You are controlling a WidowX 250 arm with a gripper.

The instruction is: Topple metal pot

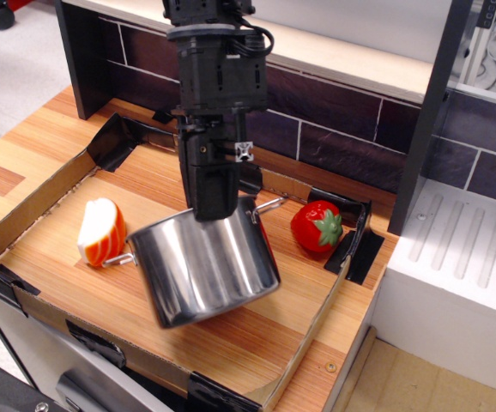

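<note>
The metal pot [205, 266] is a large shiny steel cylinder with thin wire loop handles. It is tilted away from the camera, its base raised toward me, in the middle of the cardboard-walled tray [25, 219]. My black gripper [216, 210] reaches down from above and meets the pot's near rim. One fingertip shows in front of the pot's wall and the other is hidden behind it, so I cannot tell whether they grip the rim.
An orange-and-white toy slice [101, 232] lies just left of the pot. A red toy strawberry [317, 227] sits to its right near the tray's back right corner. A dark tiled wall [334, 107] runs behind. A white drainer [462, 257] stands at right.
</note>
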